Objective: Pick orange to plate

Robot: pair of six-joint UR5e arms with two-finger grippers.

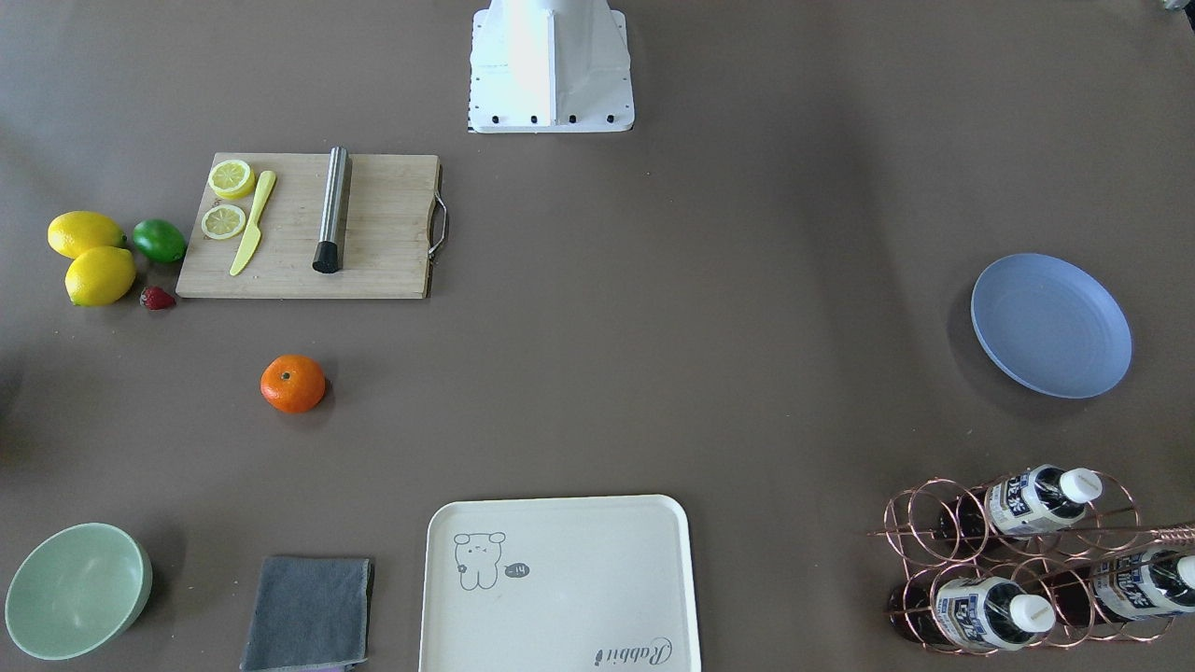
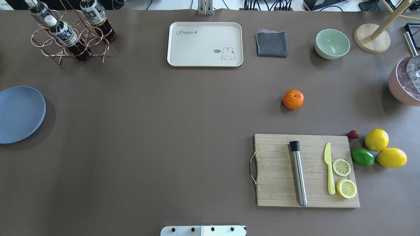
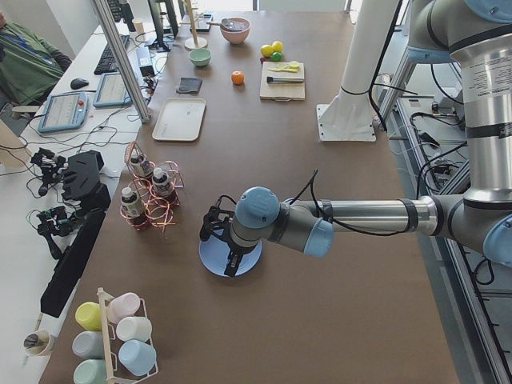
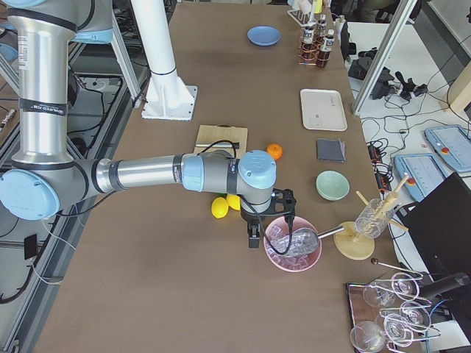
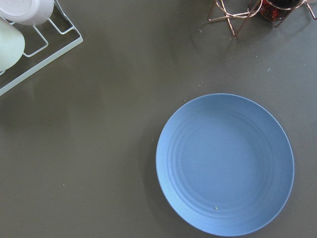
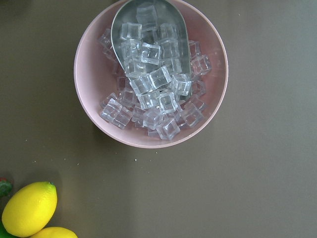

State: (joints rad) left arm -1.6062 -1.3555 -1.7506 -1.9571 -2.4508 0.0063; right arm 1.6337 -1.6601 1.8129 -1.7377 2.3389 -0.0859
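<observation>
1. Orange [image 2: 293, 99]: on the tabletop's right half, beyond the cutting board [image 2: 279, 170]; plate [image 2: 19, 114] at the left edge.
2. Left claw [image 3: 224, 248] above the plate, right claw [image 4: 268, 220] above the ice bowl [image 6: 213, 111]; both are open.
3. Risk: the round orange may roll if pinched off-centre.

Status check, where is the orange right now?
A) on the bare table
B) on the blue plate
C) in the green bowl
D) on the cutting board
A: the orange sits on the bare table, apart from the cutting board, and the plate across the table holds nothing.
</observation>
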